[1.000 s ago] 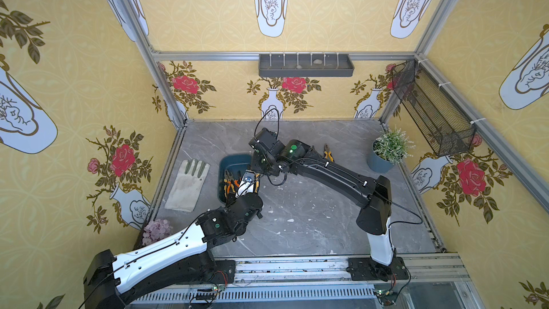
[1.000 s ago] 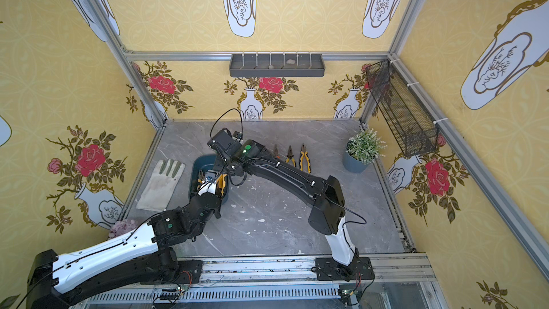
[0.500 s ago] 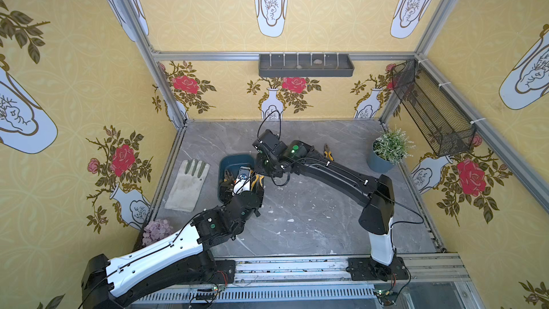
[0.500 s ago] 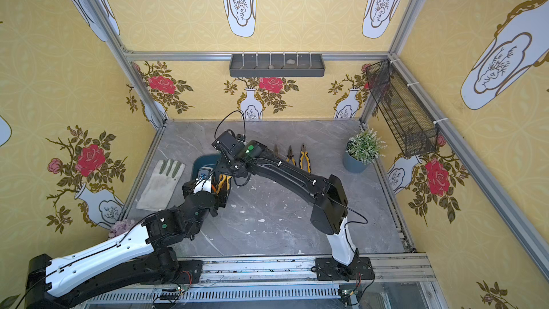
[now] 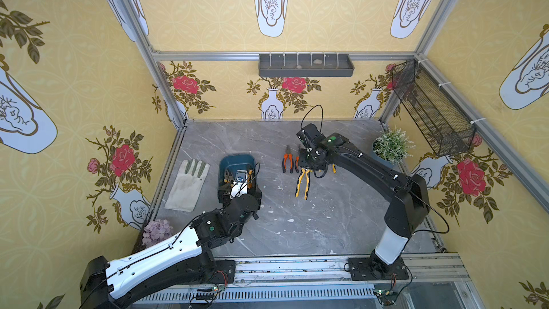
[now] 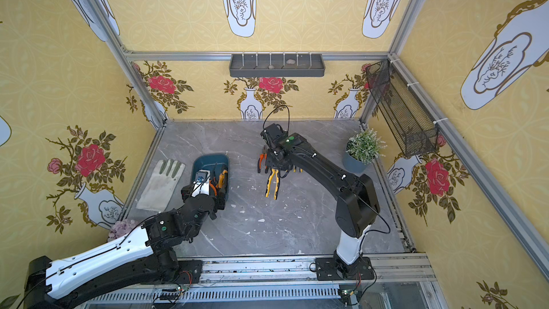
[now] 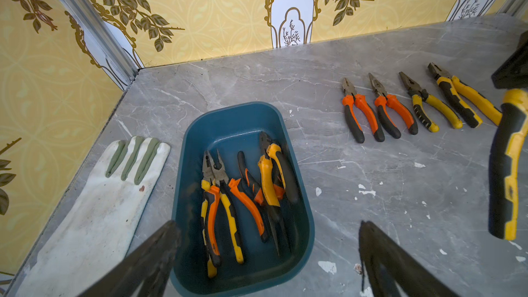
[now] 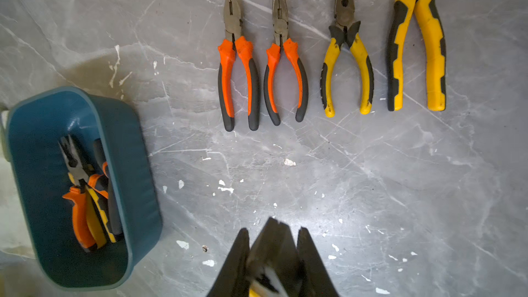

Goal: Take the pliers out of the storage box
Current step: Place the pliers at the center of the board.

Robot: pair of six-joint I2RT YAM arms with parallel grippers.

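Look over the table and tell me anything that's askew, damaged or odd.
The tabletop is scuffed, with white chips scattered mid-table. The pliers in the storage box lie crossed in a heap, unlike the neat row of four outside it. Nothing looks spilled or broken.

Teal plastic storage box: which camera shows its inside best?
Left wrist view: the teal plastic storage box sits central, its orange-and-yellow-handled pliers unobstructed. Right wrist view shows it at the frame edge; in both top views the left arm covers part.

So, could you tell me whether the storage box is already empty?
No, the left wrist view shows several pliers lying inside the storage box.
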